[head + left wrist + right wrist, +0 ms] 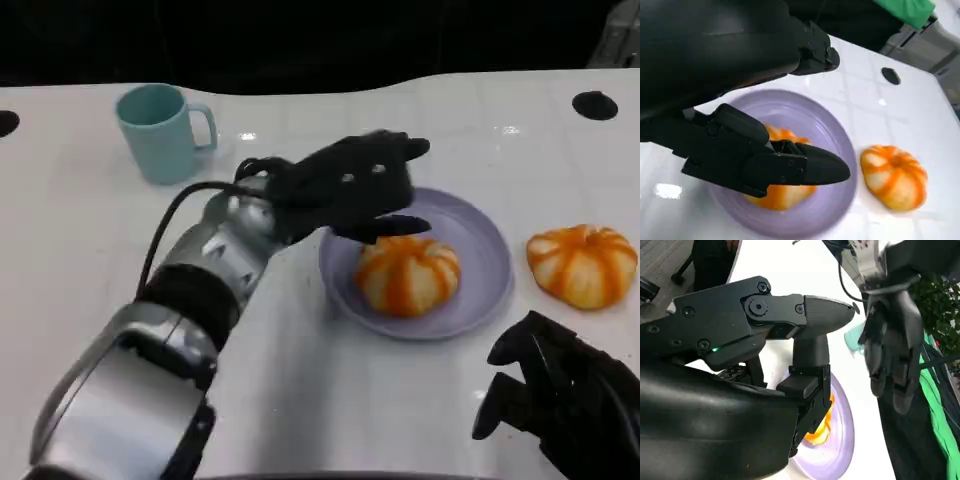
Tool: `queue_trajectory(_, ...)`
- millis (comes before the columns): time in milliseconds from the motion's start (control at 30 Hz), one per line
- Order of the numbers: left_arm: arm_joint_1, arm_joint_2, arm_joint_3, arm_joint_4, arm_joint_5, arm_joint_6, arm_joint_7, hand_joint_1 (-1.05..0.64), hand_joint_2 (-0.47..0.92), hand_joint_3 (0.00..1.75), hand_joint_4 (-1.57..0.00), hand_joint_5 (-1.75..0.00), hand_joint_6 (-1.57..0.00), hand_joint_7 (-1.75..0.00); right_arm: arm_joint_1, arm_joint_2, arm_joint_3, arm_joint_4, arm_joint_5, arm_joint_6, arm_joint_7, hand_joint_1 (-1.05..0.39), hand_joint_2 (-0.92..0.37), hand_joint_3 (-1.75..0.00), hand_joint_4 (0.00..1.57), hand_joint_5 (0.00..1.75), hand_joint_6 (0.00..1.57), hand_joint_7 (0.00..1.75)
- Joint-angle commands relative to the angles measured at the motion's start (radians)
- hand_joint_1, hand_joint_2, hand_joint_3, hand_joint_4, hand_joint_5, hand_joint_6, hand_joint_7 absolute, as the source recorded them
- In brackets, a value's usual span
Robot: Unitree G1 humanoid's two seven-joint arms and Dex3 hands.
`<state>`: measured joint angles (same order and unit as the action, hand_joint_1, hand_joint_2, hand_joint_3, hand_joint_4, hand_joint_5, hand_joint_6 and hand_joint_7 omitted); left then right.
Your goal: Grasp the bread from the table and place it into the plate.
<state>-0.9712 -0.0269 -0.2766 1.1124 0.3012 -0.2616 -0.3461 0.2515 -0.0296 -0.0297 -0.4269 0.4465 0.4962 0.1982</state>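
Observation:
An orange-and-white striped bread (408,275) lies in the lavender plate (490,250). My left hand (360,185) hovers well above the plate's rear left rim, fingers apart and holding nothing, a thumb tip high over the bread. In the left wrist view the left hand (755,155) spreads over that bread (782,194) and the plate (830,135). A second striped bread (582,263) sits on the table right of the plate, also seen as the bread (894,175) beside it. My right hand (560,395) rests low at the near right, holding nothing.
A teal mug (160,130) stands at the back left. Black round holes (595,104) mark the white table's far corners. The right wrist view shows the left hand (890,345) hanging over the plate (840,440), with green fabric beyond the table.

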Motion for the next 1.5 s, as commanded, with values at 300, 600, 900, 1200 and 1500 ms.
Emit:
queue_trajectory(300, 0.338, 0.012, 0.267, -0.436, -0.437, 0.157, -0.188, -0.66, 0.92, 0.34, -0.25, -0.76, -0.51, -0.09, 0.002, -0.005, -0.012, -0.002, 0.012, 0.003, -0.005, -0.42, -0.92, -0.43, 0.65, 1.75, 0.51, 1.60)
queue_trajectory(600, 0.636, -0.014, 0.375, -0.939, -0.748, 0.578, -0.126, -0.61, 0.92, 0.43, -0.58, -1.38, -0.66, -0.75, -0.003, -0.013, -0.007, -0.004, -0.002, 0.003, -0.011, -0.43, -0.92, -0.44, 0.64, 1.75, 0.50, 1.59)
queue_trajectory(900, 0.849, -0.034, 0.437, -1.230, -0.942, 0.872, 0.016, -0.59, 0.92, 0.41, -0.67, -1.72, -0.58, -1.38, -0.002, -0.011, -0.009, -0.008, 0.001, 0.006, -0.013, -0.44, -0.92, -0.44, 0.64, 1.75, 0.51, 1.59)
queue_trajectory(1200, 1.066, -0.073, 0.417, -1.411, -0.986, 0.906, 0.107, -0.55, 0.92, 0.53, -0.74, -1.75, -0.52, -1.62, -0.002, -0.014, -0.012, -0.016, 0.004, 0.015, -0.016, -0.44, -0.92, -0.44, 0.65, 1.75, 0.52, 1.59)
queue_trajectory(1500, 1.126, -0.079, 0.394, -1.419, -0.963, 0.876, 0.148, -0.54, 0.92, 0.53, -0.73, -1.75, -0.50, -1.65, 0.007, -0.016, -0.023, -0.025, 0.020, 0.023, -0.013, -0.44, -0.92, -0.42, 0.65, 1.75, 0.52, 1.58)
